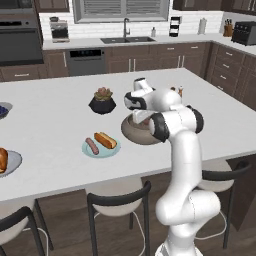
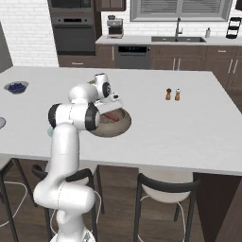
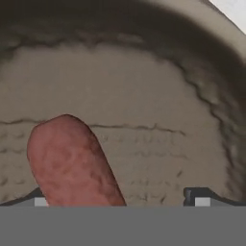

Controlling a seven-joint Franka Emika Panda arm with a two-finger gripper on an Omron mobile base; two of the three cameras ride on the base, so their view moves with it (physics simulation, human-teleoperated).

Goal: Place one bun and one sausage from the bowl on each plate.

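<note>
We are taking the stone-grey bowl (image 1: 134,134) as the landmark for all positions. The gripper (image 3: 120,199) is hanging directly over the bowl's interior, with the jaws standing fully apart and one finger tip (image 3: 197,197) showing at each side of the hand view; nothing is lying clamped between them. One sausage (image 3: 72,163) is lying on the bowl floor, slanting up from just beside the left finger tip, and we cannot tell whether that finger is touching it. From the right base view the same sausage (image 2: 111,116) is showing as a reddish strip inside the bowl, under the hand. We are seeing the pale teal plate (image 1: 101,148) just beside the bowl, on the side toward the camera's left in the left base view; it is carrying one bun (image 1: 105,140) and a second sausage (image 1: 92,145) lying side by side. Well apart from the bowl, at the left edge of that view, a light grey plate (image 1: 12,161) is holding another bun (image 1: 2,160), partly cut off by the frame. A black faceted plant pot (image 1: 102,104) is standing behind the teal plate, near the bowl. The white counter (image 1: 50,125) is bearing all of these items.
</note>
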